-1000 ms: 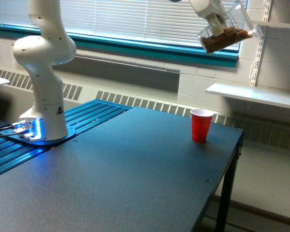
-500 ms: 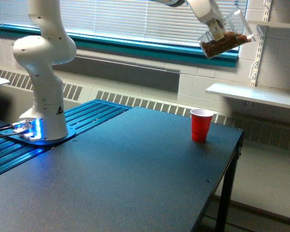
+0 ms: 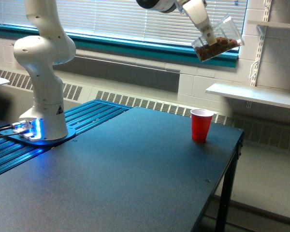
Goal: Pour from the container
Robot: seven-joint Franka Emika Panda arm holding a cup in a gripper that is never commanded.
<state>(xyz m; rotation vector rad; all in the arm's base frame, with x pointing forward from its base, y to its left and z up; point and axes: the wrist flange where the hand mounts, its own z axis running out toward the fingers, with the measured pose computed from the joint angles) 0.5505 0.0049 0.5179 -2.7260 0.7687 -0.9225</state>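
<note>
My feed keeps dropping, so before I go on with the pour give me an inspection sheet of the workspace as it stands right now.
Surface: dark table, nothing spilled that I can see.
Job's things: clear container of brown bits held high and tilted, mouth toward the exterior view's right; red cup upright near the table's far edge, well below it.
Clutter: nothing seen.
End effector: end effector clamped on the container.
Cables: dark leads at the lit arm base.
Surroundings: window blinds, white wall shelves, blue ribbed panel beside the table.
</note>
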